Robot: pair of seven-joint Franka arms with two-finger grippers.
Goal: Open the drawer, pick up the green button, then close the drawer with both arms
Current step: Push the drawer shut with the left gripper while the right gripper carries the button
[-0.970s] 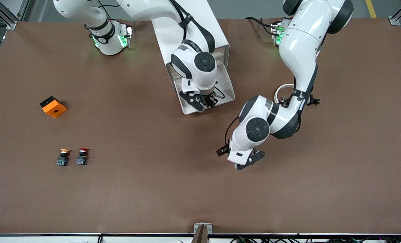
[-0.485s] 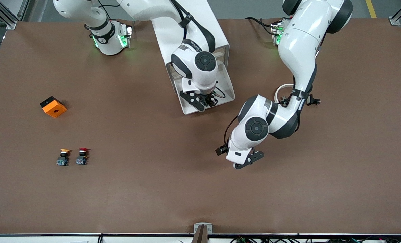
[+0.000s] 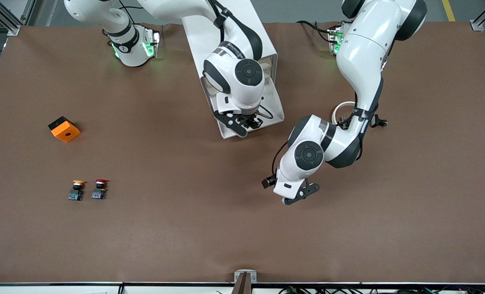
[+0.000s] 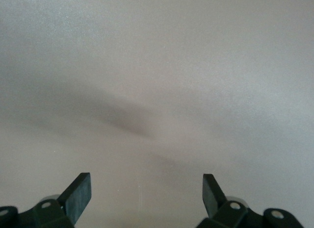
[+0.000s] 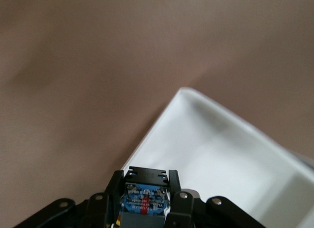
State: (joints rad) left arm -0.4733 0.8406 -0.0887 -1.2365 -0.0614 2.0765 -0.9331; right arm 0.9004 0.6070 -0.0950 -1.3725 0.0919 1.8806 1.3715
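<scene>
Nearest the front camera, a yellow-capped push button point(image 3: 76, 190) and a red-capped one point(image 3: 99, 189) stand side by side on the brown table point(image 3: 185, 237). Farther back, the left gripper point(image 3: 300, 193) waits over bare table, fingers spread and empty. Farther still, the shallow cream-white tray drawer point(image 3: 276, 107) stands pulled out of the tall white box cabinet point(image 3: 262, 38). Over its front edge, the right gripper point(image 3: 245, 123) is clenched on the small blue-grey-based button point(image 5: 145, 201). Opening and grasping look done; carrying away and closing remain. Open table surrounds the drawer.
</scene>
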